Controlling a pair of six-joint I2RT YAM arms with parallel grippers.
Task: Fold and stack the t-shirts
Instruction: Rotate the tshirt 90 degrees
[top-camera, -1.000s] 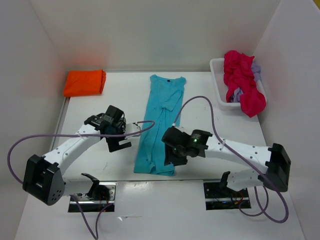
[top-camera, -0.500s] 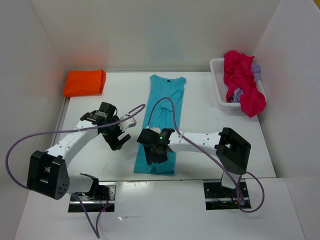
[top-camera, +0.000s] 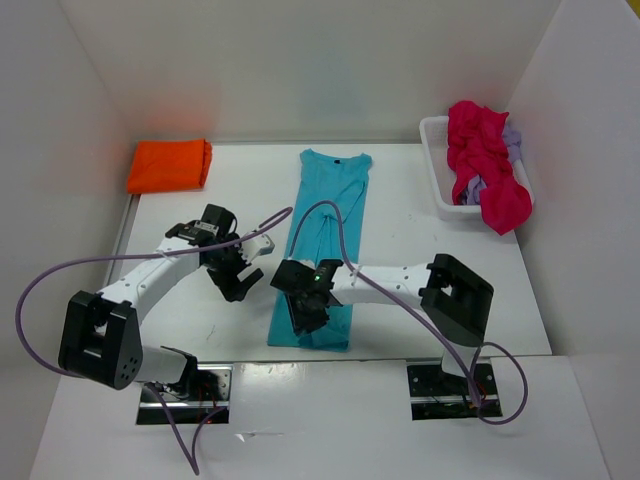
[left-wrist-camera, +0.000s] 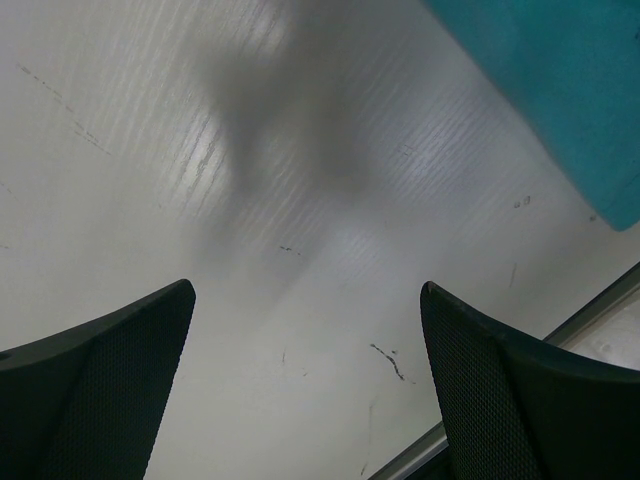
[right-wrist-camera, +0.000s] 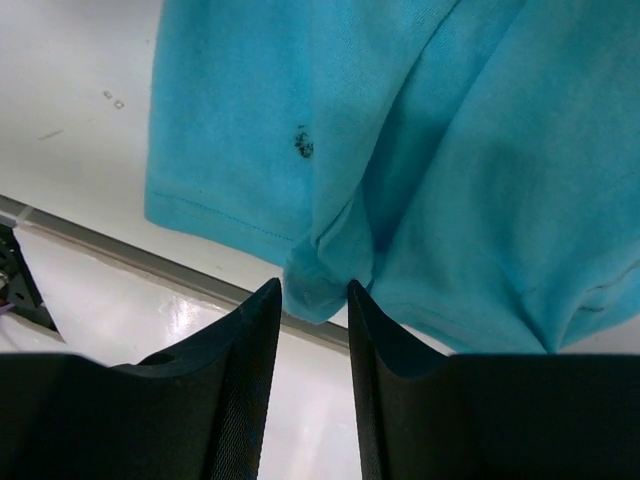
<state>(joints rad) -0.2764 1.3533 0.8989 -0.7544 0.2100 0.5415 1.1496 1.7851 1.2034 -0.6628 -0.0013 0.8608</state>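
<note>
A turquoise t-shirt lies folded into a long strip down the middle of the table, collar at the far end. My right gripper is at its near left corner; in the right wrist view the gripper is closing on a bunched fold of the turquoise hem. My left gripper hovers open over bare table just left of the strip. In the left wrist view this gripper holds nothing, with the turquoise edge at upper right. An orange t-shirt lies folded at far left.
A white basket at the far right holds a crumpled magenta t-shirt that spills over its rim, with a lavender t-shirt under it. White walls enclose the table. The table's near edge runs just beyond the turquoise hem.
The right arm swung left across the strip's near end and its jaws narrowed onto the hem. The left gripper shifted slightly and stayed open.
</note>
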